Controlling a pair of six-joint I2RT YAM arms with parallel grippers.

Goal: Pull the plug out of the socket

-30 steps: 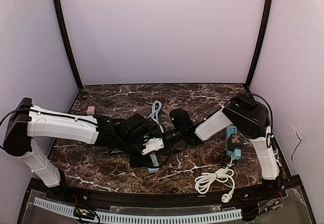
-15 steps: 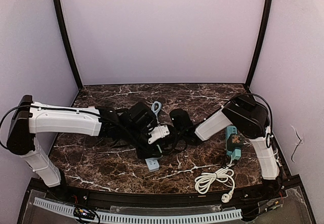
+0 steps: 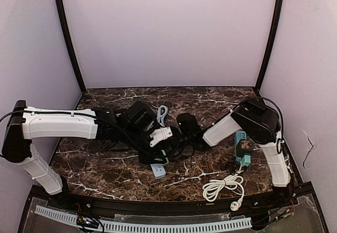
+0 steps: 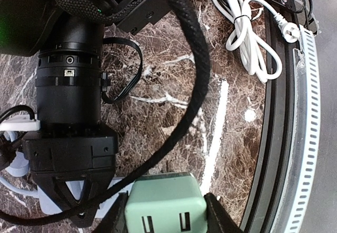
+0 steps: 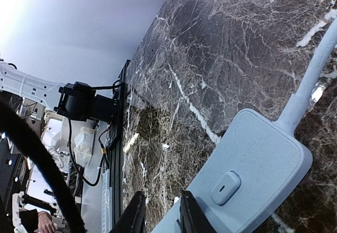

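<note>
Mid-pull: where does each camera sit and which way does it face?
Top external: above and behind the robot, looking down on the table; left arm and right arm show.
Left wrist: on the left arm, facing down at the marble; left hand grips the green plug.
Right wrist: low, facing across the marble; right hand on the power strip.
Shared: top and left wrist show the white cord.

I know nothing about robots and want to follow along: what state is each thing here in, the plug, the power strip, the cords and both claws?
blue power strip: flat on the table, cord attached.
left gripper: shut on the green plug.
green plug: apparently clear of the strip.
right gripper: slightly open, tips at the strip's edge.
white cord: bundled, its end plug lying free.
</note>
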